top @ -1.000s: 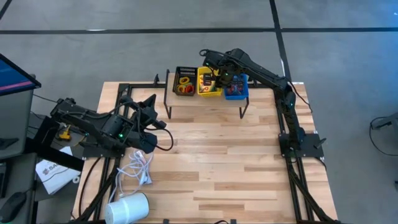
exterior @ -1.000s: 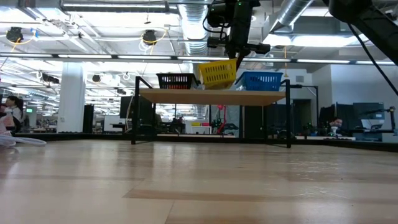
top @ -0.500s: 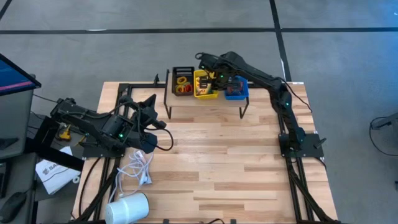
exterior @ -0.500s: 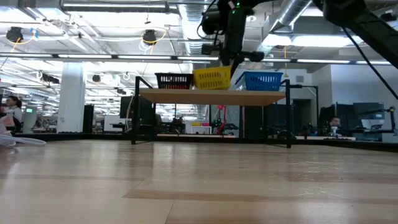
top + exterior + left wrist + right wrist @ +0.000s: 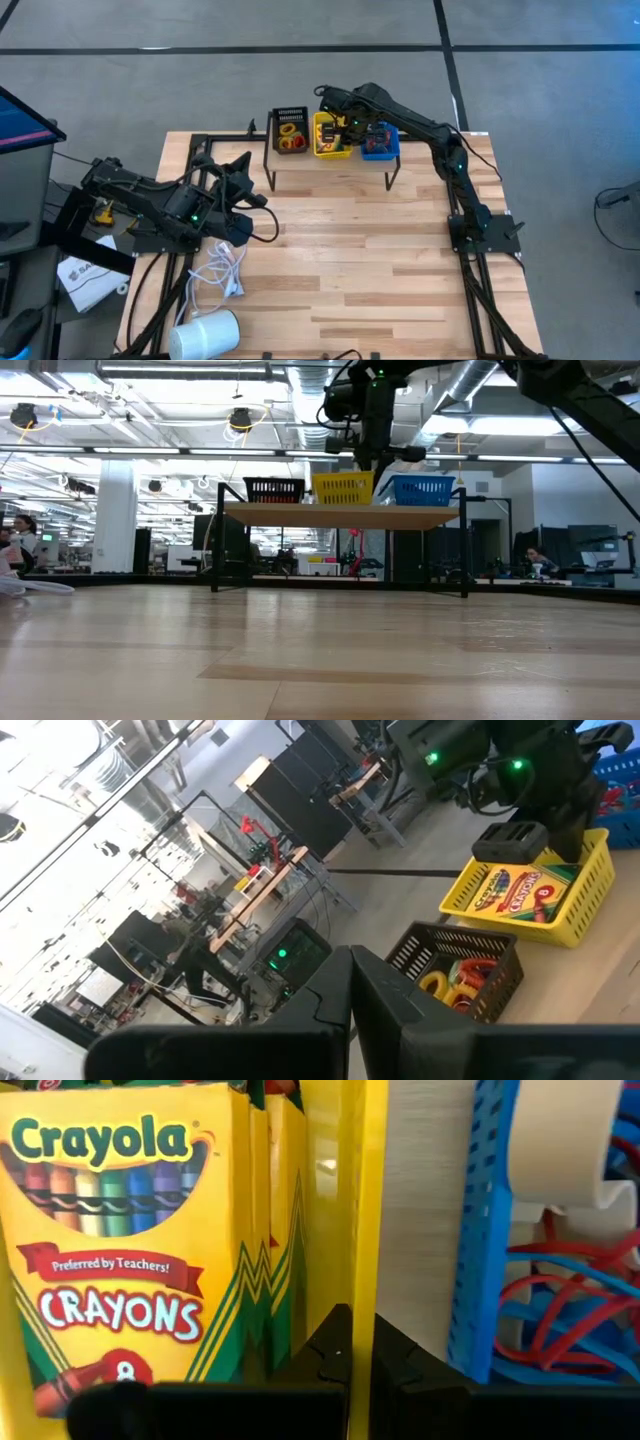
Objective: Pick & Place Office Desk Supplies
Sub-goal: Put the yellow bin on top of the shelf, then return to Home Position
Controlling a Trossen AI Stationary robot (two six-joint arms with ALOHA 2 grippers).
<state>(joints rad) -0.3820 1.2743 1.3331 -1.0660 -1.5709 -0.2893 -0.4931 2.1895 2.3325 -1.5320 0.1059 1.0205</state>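
While the left gripper (image 5: 240, 165) waits well apart at the table's nine o'clock side, its fingers drawn together on nothing, the right gripper (image 5: 345, 122) sits over the yellow bin (image 5: 331, 135) on the raised shelf (image 5: 340, 515) at twelve o'clock, its fingers (image 5: 322, 1348) pinched on that bin's wall beside the crayon boxes (image 5: 130, 1230). The blue bin (image 5: 485, 1230) lies just beside, toward three o'clock; its contents are cut off.
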